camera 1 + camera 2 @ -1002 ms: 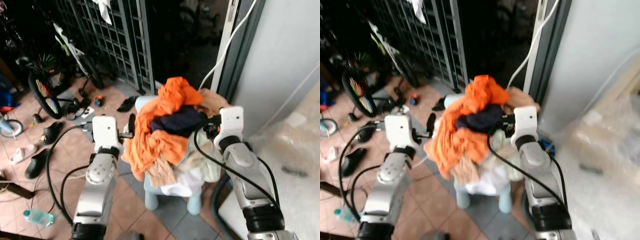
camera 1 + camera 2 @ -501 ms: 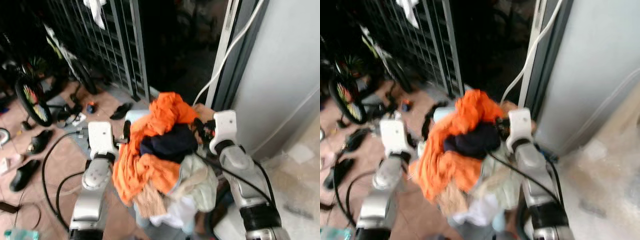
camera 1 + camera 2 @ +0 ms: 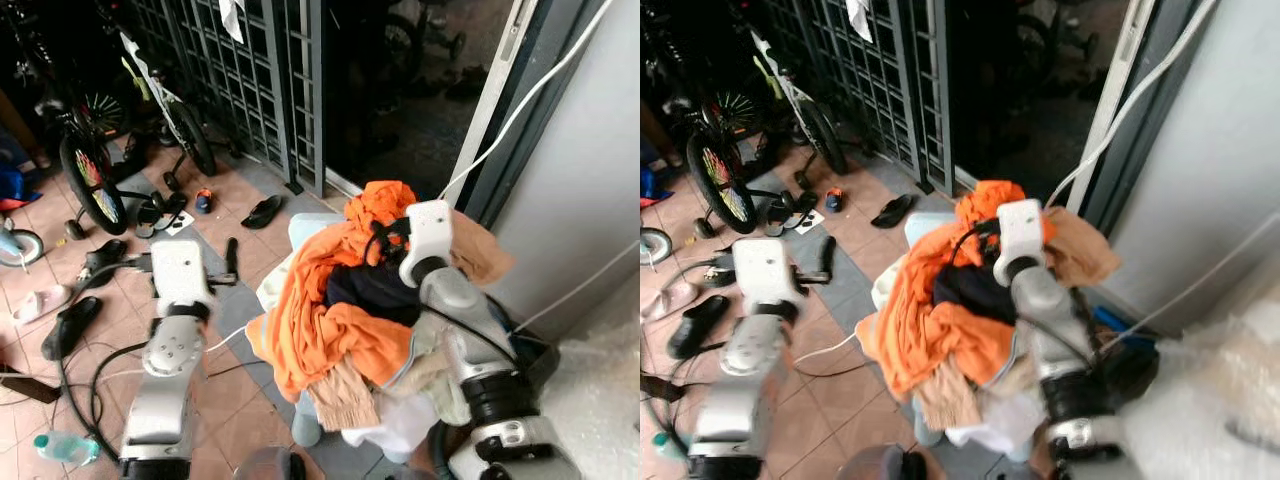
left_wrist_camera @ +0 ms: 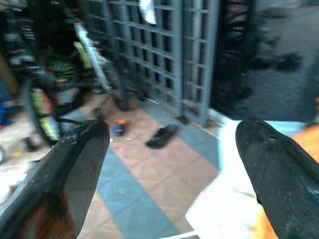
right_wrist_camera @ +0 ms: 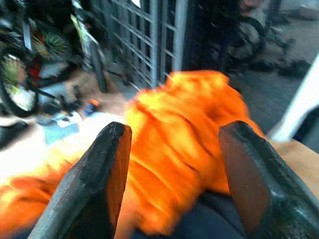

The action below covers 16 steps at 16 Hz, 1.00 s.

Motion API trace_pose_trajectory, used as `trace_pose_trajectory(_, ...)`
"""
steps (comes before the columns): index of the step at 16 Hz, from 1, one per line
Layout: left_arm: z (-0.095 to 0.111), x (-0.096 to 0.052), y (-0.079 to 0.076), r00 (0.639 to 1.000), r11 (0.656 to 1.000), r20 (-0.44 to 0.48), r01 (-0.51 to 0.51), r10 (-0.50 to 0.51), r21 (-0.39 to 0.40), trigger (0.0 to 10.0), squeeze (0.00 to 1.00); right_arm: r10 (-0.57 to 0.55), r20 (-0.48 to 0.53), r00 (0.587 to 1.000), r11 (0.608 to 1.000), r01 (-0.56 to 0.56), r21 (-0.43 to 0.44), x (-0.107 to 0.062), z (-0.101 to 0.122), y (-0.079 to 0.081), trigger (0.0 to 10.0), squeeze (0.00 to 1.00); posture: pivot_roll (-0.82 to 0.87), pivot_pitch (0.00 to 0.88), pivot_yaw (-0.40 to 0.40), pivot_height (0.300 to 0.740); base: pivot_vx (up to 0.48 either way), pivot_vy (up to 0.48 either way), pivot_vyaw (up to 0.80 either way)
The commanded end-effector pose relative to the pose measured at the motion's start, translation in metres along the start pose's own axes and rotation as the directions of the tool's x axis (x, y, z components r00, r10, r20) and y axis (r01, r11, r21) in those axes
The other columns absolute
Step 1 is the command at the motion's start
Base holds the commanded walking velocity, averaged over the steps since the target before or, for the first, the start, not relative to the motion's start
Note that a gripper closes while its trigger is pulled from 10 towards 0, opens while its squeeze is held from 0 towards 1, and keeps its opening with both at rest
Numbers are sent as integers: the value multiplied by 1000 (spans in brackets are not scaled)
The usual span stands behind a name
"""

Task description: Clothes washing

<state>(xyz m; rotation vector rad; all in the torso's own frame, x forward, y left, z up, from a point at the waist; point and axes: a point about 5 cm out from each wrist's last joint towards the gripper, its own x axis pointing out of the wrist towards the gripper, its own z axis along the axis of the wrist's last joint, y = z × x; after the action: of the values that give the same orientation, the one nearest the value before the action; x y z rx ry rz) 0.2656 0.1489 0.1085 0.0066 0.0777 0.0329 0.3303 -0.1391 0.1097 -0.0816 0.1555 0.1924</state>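
Right hand (image 5: 172, 174), fingers spread and empty, hovers at the orange garment (image 3: 330, 300) atop the laundry pile; closing deep should secure it, while the left hand (image 4: 172, 164) waits open.

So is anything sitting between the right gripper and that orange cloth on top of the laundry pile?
Nothing visible does. The open right gripper faces the crumpled orange cloth directly, fingers spread either side.

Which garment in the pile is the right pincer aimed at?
The orange garment at the top of the pile; the right pincer is open around it. The navy piece lies lower.
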Motion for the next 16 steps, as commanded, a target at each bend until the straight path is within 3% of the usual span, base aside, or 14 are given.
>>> trace_pose_trajectory(1,6,-2,2,1000,1000,13,-1,1,17,10000,0,-33,-37,999,999,34,15,7,2,-5,10000,0,49,80,65,740,0,0,0)
trace_pose_trajectory(3,4,-9,6,1000,1000,-8,-25,25,14,10000,0,-36,-72,997,999,37,16,20,6,-4,10000,0,83,100,27,740,0,0,0)
trace_pose_trajectory(7,3,-22,9,996,996,-32,-88,87,-15,10000,0,62,-56,996,998,-63,-7,48,28,33,10000,0,129,104,-34,740,0,0,0)
trace_pose_trajectory(8,3,-25,8,995,996,-38,-89,88,-12,10000,0,29,-114,993,998,-36,-54,51,21,34,10000,0,134,107,-39,740,0,0,0)
trace_pose_trajectory(9,2,-26,7,995,996,-41,-86,86,-9,10000,0,26,-149,988,999,-32,-40,51,16,36,2078,0,143,110,-48,740,0,0,0)
trace_pose_trajectory(10,2,-29,6,995,996,-44,-86,85,-5,10000,0,43,-181,983,999,-44,1,51,8,40,0,0,149,112,-53,740,0,0,0)
trace_pose_trajectory(13,0,-33,10,992,994,-59,-112,112,1,10000,0,35,-239,970,999,-35,6,47,-10,40,0,0,150,115,-63,740,0,0,0)
trace_pose_trajectory(16,0,-31,11,992,994,-60,-109,109,9,10000,0,23,-238,971,1000,-21,13,47,-13,40,0,0,147,107,-54,740,0,0,0)
